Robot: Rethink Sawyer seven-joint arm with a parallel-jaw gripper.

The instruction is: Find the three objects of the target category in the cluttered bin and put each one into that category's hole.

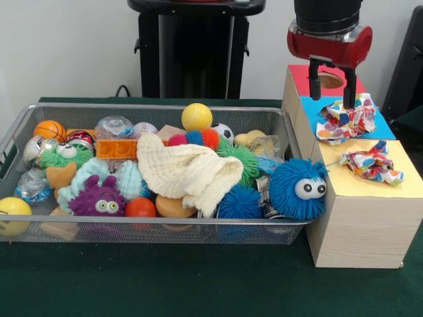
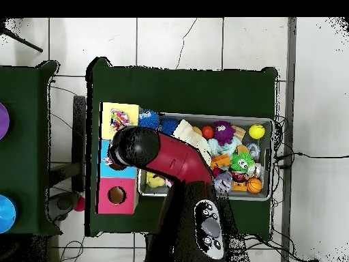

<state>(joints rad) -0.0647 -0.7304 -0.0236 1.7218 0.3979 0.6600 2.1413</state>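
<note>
Bin (image 1: 20, 122) of wire mesh at left on the green worktop (image 1: 198, 284), packed with toys: yellow smiley ball (image 1: 12, 215) against the left wall, small basketball (image 1: 49, 130), purple fuzzy creature (image 1: 97, 198), orange block (image 1: 117, 148), cream knitted cloth (image 1: 187, 172) draped across the middle, yellow ball (image 1: 196, 116) at the far side, blue fuzzy ball with eyes (image 1: 299, 188) pressed at the right end. Just right of the bin — wooden box (image 1: 360, 228) with coloured top panels: red with a round hole (image 1: 329, 80), blue, then yellow. One crumpled multicoloured cloth (image 1: 347, 120) lies on the blue panel, a second (image 1: 372, 164) on the yellow. Tool (image 1: 332, 98) hangs over the red and blue panels, fingers spread apart, holding nothing, one fingertip just above the first cloth. Overhead, the arm (image 2: 174, 164) covers the blue panel.
</note>
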